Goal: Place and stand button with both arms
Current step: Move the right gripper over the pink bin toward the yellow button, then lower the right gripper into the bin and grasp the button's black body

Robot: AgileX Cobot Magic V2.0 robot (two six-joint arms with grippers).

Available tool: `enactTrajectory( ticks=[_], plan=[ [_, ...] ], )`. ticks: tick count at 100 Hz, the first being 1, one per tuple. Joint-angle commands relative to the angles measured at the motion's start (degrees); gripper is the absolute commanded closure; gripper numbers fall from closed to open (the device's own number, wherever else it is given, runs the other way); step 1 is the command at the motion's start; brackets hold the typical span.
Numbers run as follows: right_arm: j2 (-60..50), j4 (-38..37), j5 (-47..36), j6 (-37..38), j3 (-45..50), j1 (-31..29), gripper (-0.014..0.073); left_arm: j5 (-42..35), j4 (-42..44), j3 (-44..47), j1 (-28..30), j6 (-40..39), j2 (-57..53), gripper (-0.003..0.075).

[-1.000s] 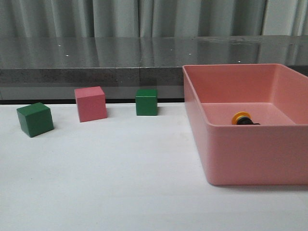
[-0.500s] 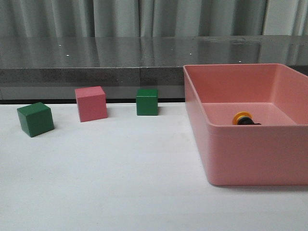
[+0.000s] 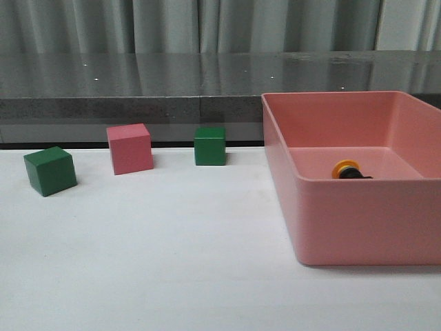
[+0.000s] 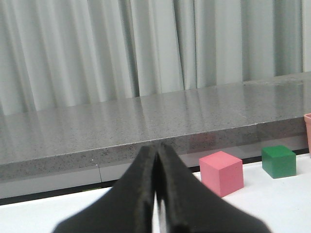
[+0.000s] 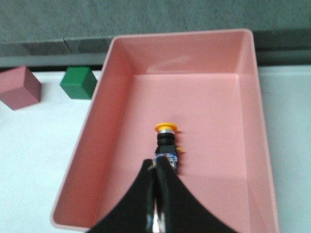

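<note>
White desk (image 3: pixel 172 262), pink bin (image 3: pixel 358 221) at right; button (image 5: pixel 166 145) on its side on the bin floor, mostly hidden behind the near wall from the front; right fingers (image 5: pixel 156 180) pressed shut, empty, well above the bin; left fingers (image 4: pixel 156 167) shut, well apart.

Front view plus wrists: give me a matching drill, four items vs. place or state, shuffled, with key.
Items:
1. button
2. pink cube
3. left gripper
4. leftmost green cube

Place or state:
A. shut, holding nothing
B. lying on its side inside the pink bin
C. on the table, between the two green cubes
D. on the table, farthest from the bin

Pairs: 1-B, 2-C, 3-A, 4-D
</note>
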Motion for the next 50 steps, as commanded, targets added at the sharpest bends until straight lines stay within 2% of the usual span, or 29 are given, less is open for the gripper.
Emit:
enactTrajectory(
  ticks=[1,19,28,38,50],
  plan=[
    [9.64,0.21,-0.31,-1.96,-6.55,-0.41,0.0655,-4.35,-0.37,2.60,0.15,-0.35,0.61,0.0740],
    [27.48,0.21,6.47,-6.03,-16.74,-0.41,0.0643,-4.35,-0.37,2.60,0.15,-0.35,0.61,0.0740],
    [34.34,0.21,10.10,-6.93,-21.15,-0.18,0.0575,-4.35,-0.37,2.60,0.15,-0.35,0.61,0.0740],
    [41.59,0.55,15.12,-6.93,-26.35,0.39,0.0410,-4.35,-0.37,2.60,0.15,-0.35,0.61,0.0740],
    [47.13,0.61,19.34,-6.93,-30.47,1.22,0.0107,-4.35,-0.37,2.60,0.15,-0.35,0.61,0.0740]
  ],
)
